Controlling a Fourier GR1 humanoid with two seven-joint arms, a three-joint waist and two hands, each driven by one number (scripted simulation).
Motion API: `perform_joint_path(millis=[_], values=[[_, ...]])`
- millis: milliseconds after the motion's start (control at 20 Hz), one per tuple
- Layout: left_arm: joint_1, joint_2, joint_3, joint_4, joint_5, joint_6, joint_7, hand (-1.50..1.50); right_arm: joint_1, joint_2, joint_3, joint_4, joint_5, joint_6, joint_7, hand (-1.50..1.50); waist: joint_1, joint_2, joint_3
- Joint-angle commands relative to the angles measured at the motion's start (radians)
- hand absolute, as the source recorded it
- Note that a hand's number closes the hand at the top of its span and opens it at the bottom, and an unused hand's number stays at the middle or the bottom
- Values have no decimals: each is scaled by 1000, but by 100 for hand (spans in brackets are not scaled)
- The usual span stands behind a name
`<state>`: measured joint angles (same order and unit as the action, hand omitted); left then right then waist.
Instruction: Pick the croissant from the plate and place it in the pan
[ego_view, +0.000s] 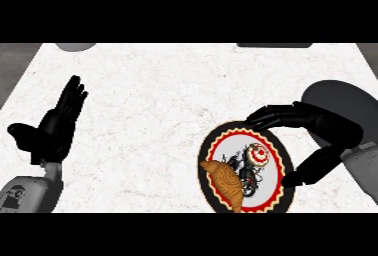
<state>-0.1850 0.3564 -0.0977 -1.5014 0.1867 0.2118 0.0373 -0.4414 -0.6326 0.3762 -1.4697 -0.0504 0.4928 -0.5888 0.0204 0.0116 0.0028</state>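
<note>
- Left hand (55, 127) at the left edge, fingers straight and together, pointing up, thumb out to the side; resting, holds nothing, well apart from everything else.
- Counter (162, 90) between the two hands is bare white marble.
- Croissant (225, 185) lies on the lower-left part of the plate (215, 141), tip hanging toward the plate's near rim. Not touched by either hand.
- Right hand (325, 125) arches over the plate's right side, fingers (269, 117) curved above the far rim, thumb (303, 172) low by the right rim, wide gap between them, nothing pinched.
- Pan (347, 97) is the dark grey round thing at far right, partly hidden behind the right hand.
- Risk: the hand sits on the opposite side of the plate from the croissant, so closing here would likely catch the rim or the bare middle, not the pastry.
- Risk: reaching across could nudge the plate and slide it left or toward the near edge.
- Risk: the croissant is long and tapered; a pinch near one end could let it swing or slip on the way to the pan.
- Risk: the pan is close behind the wrist, so the carry could knock its rim.
</note>
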Motion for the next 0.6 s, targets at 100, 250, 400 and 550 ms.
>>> perform_joint_path(millis=[100,250,400,550], values=[[-65,-23,3,40,-24,27,19,0,-191,-154,-16,47,136,122,-99,-150,-2,-6,-3],[-53,-17,17,37,-14,13,22,0,-252,-194,21,16,209,132,-49,-150,-3,-9,-3],[-26,-31,17,18,-15,8,22,0,-304,-181,15,-19,184,197,43,-150,-9,-13,-4],[-82,1,83,116,18,-46,4,0,-351,-116,11,-109,158,206,171,-150,-21,-12,-4]])
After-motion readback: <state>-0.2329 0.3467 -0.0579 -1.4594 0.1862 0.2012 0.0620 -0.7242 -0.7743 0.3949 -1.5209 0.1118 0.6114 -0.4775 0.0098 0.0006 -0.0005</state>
